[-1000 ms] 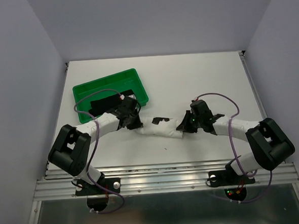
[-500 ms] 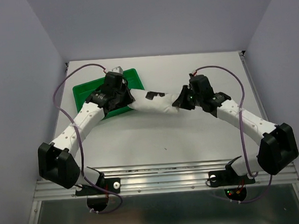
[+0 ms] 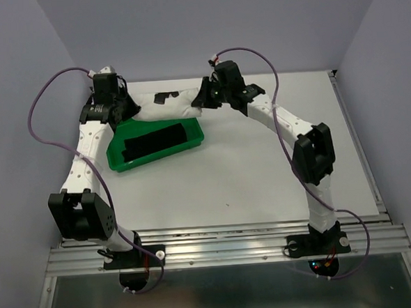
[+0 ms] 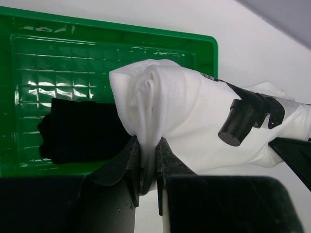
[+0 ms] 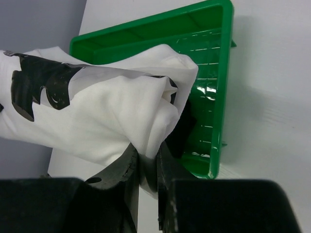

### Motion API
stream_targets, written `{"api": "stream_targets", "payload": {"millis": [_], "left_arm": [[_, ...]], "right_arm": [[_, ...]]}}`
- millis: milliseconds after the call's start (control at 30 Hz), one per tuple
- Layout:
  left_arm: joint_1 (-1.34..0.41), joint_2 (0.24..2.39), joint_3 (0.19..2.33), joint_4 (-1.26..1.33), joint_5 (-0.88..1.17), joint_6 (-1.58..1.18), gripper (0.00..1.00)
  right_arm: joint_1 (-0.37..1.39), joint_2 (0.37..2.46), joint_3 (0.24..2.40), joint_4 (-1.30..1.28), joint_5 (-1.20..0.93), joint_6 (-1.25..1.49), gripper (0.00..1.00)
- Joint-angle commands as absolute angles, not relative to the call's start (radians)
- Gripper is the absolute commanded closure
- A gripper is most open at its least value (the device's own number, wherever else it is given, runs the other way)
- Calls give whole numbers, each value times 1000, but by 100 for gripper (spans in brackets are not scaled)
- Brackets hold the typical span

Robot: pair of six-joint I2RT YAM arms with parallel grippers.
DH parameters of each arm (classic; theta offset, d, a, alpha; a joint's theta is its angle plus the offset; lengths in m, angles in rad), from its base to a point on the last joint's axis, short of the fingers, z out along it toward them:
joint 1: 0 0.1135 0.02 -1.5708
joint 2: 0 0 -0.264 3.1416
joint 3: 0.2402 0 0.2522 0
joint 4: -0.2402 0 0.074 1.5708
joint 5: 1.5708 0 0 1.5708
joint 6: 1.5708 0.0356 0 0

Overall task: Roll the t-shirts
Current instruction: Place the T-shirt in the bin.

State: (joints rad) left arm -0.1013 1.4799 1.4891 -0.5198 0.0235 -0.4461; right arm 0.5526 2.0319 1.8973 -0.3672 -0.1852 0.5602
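**White roll carried up over the tray**

Within 1 second the rolled white fabric t-shirt (image 3: 164, 106), printed with black marks, has gone from the middle of the worktop (image 3: 263, 178) to the upper left of the top view. It now hangs over the far rim of the green plastic tray (image 3: 184, 145). We judge the rolling of this one done and the step in hand to be placing it. The plain black fabric t-shirt (image 3: 154, 141) already lies as a long bundle in the tray, so lowering the white fabric t-shirt beside it should finish the 2.

The left gripper (image 4: 147, 145) is clenched on the roll's left end and the right gripper (image 5: 147, 153) on its right end. Both arms stretch far forward, and the right arm slants across the worktop toward the tray.
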Motion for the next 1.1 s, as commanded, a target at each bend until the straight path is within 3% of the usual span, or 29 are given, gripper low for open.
{"api": "stream_targets", "payload": {"millis": [0, 267, 667, 1067], "left_arm": [[-5, 1500, 1503, -460, 32, -394, 100], [147, 1607, 1509, -397, 78, -399, 100], [167, 1781, 1540, -308, 11, -437, 100], [169, 1894, 1500, -233, -52, -486, 100]], "right_arm": [[557, 2167, 2110, -393, -179, 502, 99], [578, 2404, 2358, -351, -224, 489, 99], [598, 2623, 2434, -86, -227, 531, 99], [598, 2747, 2510, -12, -215, 542, 99]]}}
